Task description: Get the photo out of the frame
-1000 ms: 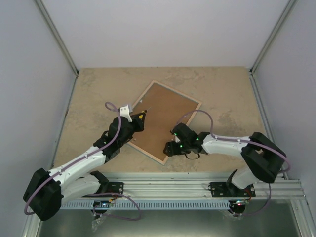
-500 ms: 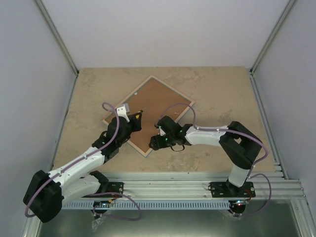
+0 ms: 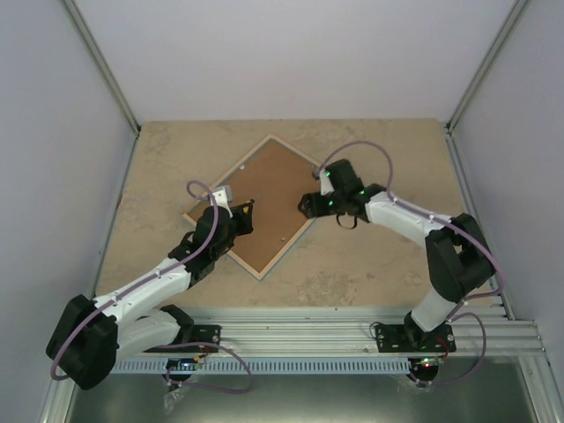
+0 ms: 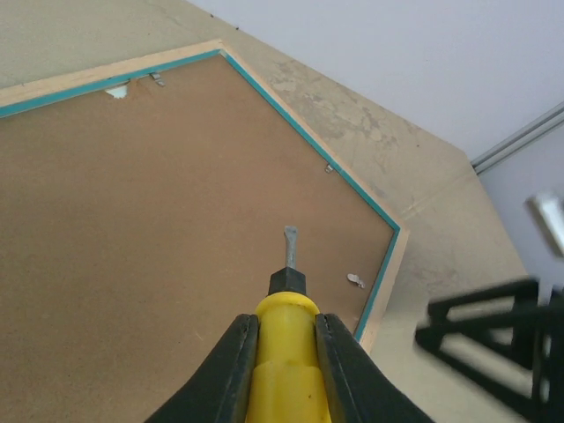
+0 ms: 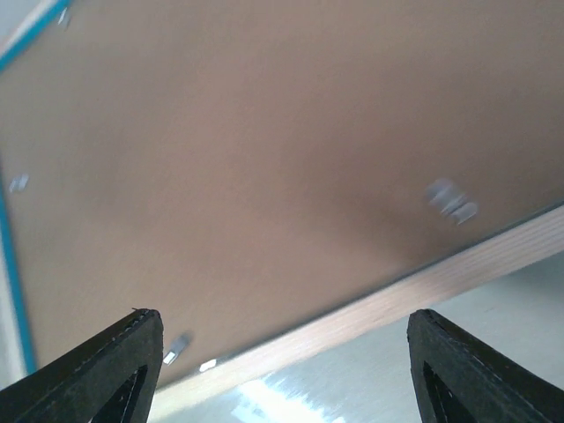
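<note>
The frame (image 3: 286, 249) lies face down on the table, its pale wood rim and turquoise inner edge (image 4: 308, 141) around a brown backing board (image 3: 264, 198). The photo is hidden under the board. My left gripper (image 3: 242, 211) is shut on a yellow-handled screwdriver (image 4: 286, 352), its metal tip over the board. My right gripper (image 3: 306, 204) is open and empty at the frame's right corner. In the right wrist view its fingers (image 5: 123, 361) straddle the wood rim (image 5: 397, 300) and the board (image 5: 264, 159).
Small metal tabs (image 4: 354, 280) hold the board along the frame's inner edge. The beige table (image 3: 379, 256) has walls on three sides. The right gripper shows blurred at the right of the left wrist view (image 4: 493, 339).
The frame has slid left and turned slightly. My right gripper has moved from the frame's near corner up to its right corner. The left gripper barely moved.
</note>
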